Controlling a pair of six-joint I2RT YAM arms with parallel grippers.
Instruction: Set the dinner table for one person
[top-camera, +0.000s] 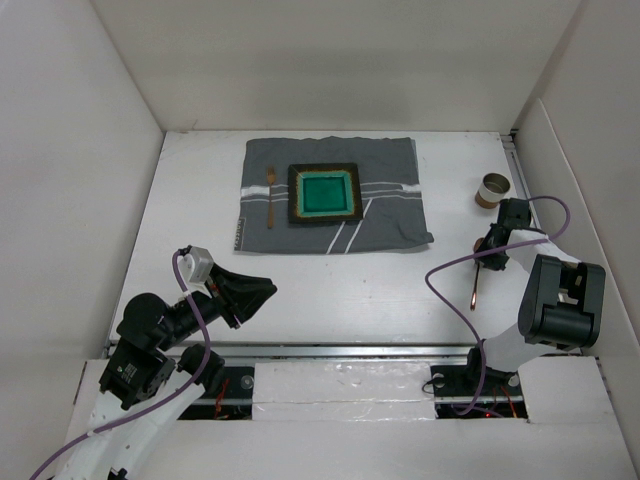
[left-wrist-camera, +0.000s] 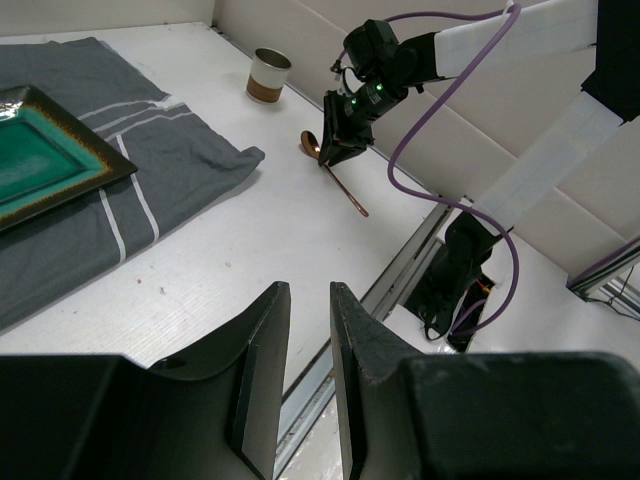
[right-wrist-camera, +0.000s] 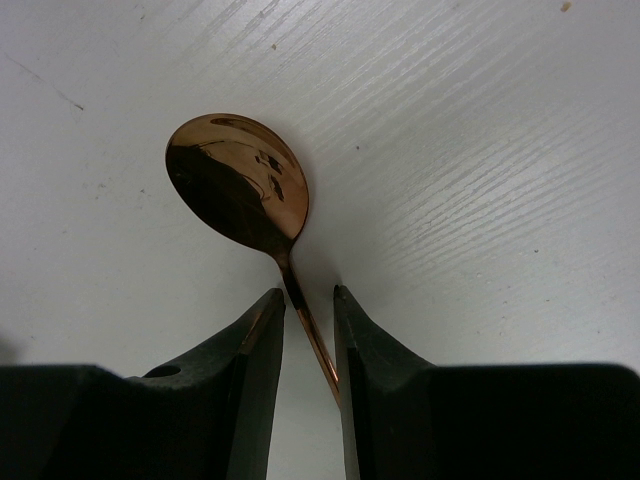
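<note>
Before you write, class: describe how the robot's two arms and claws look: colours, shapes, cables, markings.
Both the left arm and right arm have white links and boxy black joint housings, and a loose purple cable trails along each. The left claw and right claw are matte black, each with two flat tapered fingers. Small green lights glow on the right wrist. No printed markings show.

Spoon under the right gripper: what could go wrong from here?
1. The right gripper straddles the spoon at its thin neck, the handle slanting across the gap; it may twist or slip when lifted.
2. The cup stands close beyond that gripper and might get knocked.
3. The cloth is rumpled along the edge nearest the spoon, so the spoon could settle crooked there.
</note>
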